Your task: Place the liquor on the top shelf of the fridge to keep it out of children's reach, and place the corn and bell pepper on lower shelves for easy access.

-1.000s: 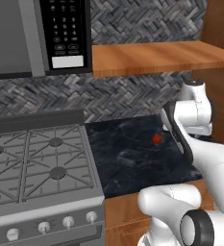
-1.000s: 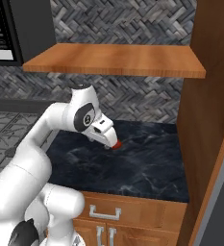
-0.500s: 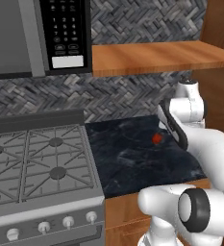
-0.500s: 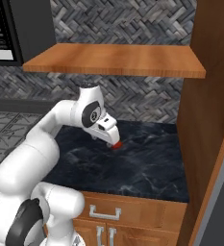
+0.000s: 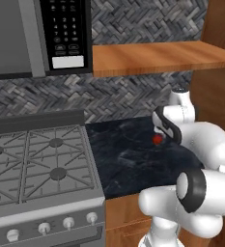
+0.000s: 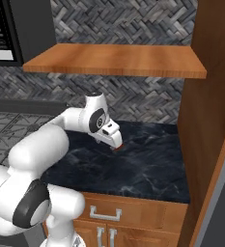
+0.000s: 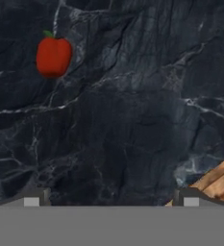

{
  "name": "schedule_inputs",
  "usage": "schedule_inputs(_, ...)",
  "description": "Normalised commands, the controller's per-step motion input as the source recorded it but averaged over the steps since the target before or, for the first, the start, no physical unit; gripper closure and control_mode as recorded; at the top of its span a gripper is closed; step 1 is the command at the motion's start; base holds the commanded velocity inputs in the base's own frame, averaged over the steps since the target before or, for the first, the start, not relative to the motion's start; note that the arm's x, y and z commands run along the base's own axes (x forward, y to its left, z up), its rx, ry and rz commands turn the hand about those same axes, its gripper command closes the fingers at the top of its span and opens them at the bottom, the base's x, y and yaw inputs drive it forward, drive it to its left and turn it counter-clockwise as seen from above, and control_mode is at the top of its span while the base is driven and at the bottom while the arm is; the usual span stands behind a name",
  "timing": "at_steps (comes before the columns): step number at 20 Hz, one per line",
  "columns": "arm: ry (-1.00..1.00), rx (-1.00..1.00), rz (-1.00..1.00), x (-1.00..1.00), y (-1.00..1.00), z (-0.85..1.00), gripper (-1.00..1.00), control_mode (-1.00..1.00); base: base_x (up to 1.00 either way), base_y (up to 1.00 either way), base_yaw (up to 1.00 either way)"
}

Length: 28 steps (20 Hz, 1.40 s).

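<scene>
The bell pepper [image 7: 53, 56], small, red and green-stemmed, rests on the dark marble counter [image 5: 126, 166]. The left base view has the bell pepper [image 5: 157, 140] just in front of my hand. In the right base view only a red sliver of it [image 6: 117, 148] peeks out under the hand. My gripper [image 7: 111, 199] hangs above the counter, open, with bare marble between its fingertips [image 7: 34, 198]. The pepper lies ahead of it and to the upper left in the hand view, apart from the fingers. The liquor, the corn and the fridge's shelves are out of view.
A gas stove [image 5: 36, 164] adjoins the counter on the left, under a black microwave [image 5: 61, 34]. A wooden shelf [image 6: 119, 60] overhangs the counter. A tall wooden cabinet side [image 6: 210, 96] closes the right. The counter's wooden front edge [image 7: 214, 182] is near the gripper.
The arm has swung, its elbow rising into view, and the hand has drifted slightly down and toward the bell pepper. The pepper has not moved and the gripper stays open.
</scene>
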Motion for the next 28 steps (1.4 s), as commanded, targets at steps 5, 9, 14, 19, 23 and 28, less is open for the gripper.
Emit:
schedule_inputs(5, 0.0, 0.0, 0.0, 0.44, 0.0, -0.3, -1.0, -1.0, 0.0, 0.0, 0.0)
schedule_inputs(9, 0.0, 0.0, 0.0, 0.41, 0.0, -0.23, -1.0, -1.0, 0.0, 0.0, 0.0)
schedule_inputs(14, 0.0, 0.0, 0.0, 0.39, 0.0, -0.23, -1.0, -1.0, 0.0, 0.0, 0.0)
schedule_inputs(19, 0.0, 0.0, 0.0, 0.36, 0.0, -0.21, -1.0, -1.0, 0.0, 0.0, 0.0)
schedule_inputs(23, 0.0, 0.0, 0.0, 0.34, 0.0, -0.19, -1.0, -1.0, 0.0, 0.0, 0.0)
schedule_inputs(28, 0.0, 0.0, 0.0, 0.35, 0.0, -0.18, -1.0, -1.0, 0.0, 0.0, 0.0)
